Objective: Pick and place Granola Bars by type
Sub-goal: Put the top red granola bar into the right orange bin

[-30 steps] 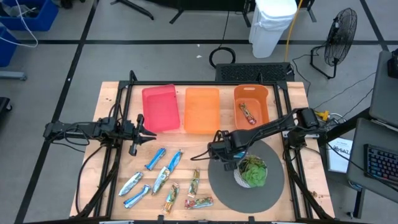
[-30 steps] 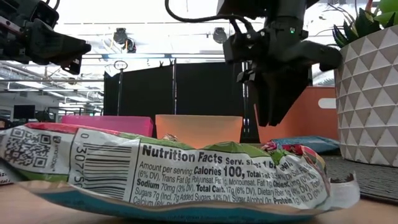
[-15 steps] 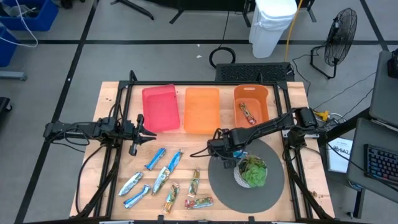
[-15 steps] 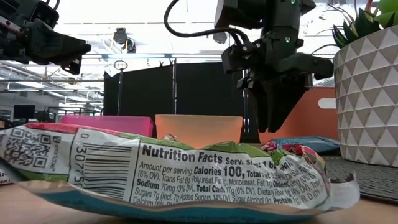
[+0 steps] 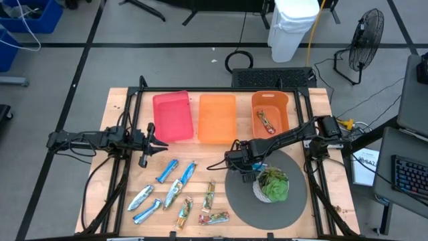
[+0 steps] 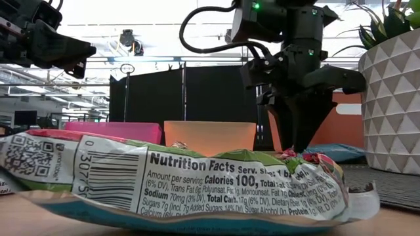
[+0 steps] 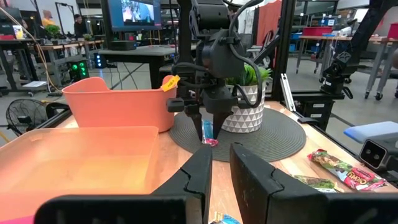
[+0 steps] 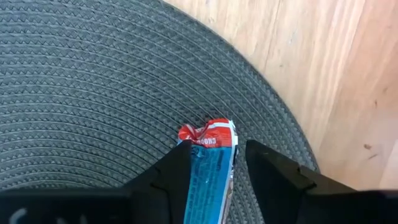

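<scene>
My right gripper (image 5: 235,163) hangs over the far-left part of the round grey mat (image 5: 294,201). It is closing on a blue granola bar with a red end (image 8: 208,165), also seen in the left wrist view (image 7: 208,132). Several more bars lie flat on the wood near the front edge: blue ones (image 5: 167,171) (image 5: 175,193) and green or brown ones (image 5: 208,195) (image 5: 214,217). One bar (image 5: 267,120) lies in the right-hand orange bin (image 5: 281,102). My left gripper (image 5: 157,141) waits, open, over the table's left side, in front of the pink bin (image 5: 172,116). My right gripper is closing on the blue bar between its two fingers, coming from above and pointing down. The bar lies on the grey mat between the fingers. Its red end (image 7: 210,141) is near the mat's edge.
Three bins stand in a row at the far side: pink, orange (image 5: 217,118) and a darker orange one. A potted plant in a white patterned pot (image 5: 271,185) stands on the grey mat, close to the right of my right gripper. A large wrapper (image 6: 184,180) fills the low view's foreground.
My right gripper has come down toward the grey mat and shifted slightly toward the potted plant. My left arm has kept still.
</scene>
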